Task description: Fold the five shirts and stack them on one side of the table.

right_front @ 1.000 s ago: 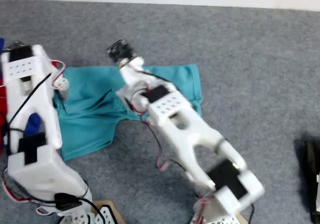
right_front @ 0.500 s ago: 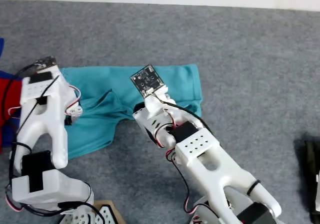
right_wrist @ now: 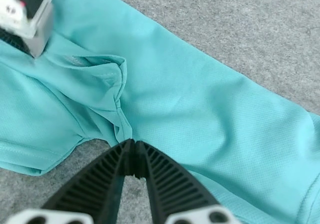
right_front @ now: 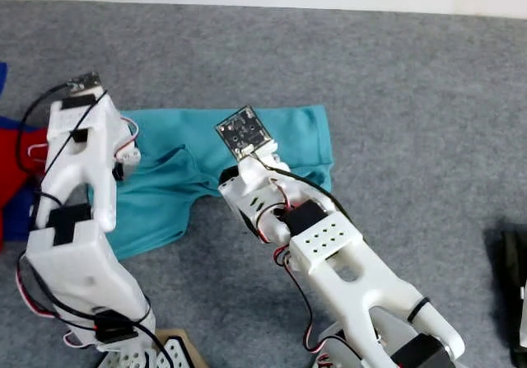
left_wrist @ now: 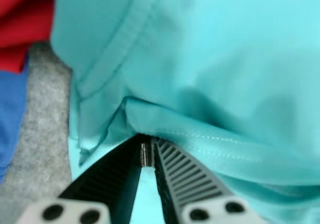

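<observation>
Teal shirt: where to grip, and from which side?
Probably the raised stitched hem of the teal shirt, coming in low from the arms' side. That fold stands off the table, so it can be pinched. The flat panel offers no edge.

The high camera is fixed above and looks steeply down over the grey tabletop, far enough off to take in both arms and the whole teal shirt, with the arms' bases at its lower edge. The left wrist camera looks along the left pincer from very close, so the shirt, a red cloth and a blue cloth sit right at the lens. The right wrist camera looks down along the right pincer from somewhat farther back, and all three views share the teal shirt.
</observation>
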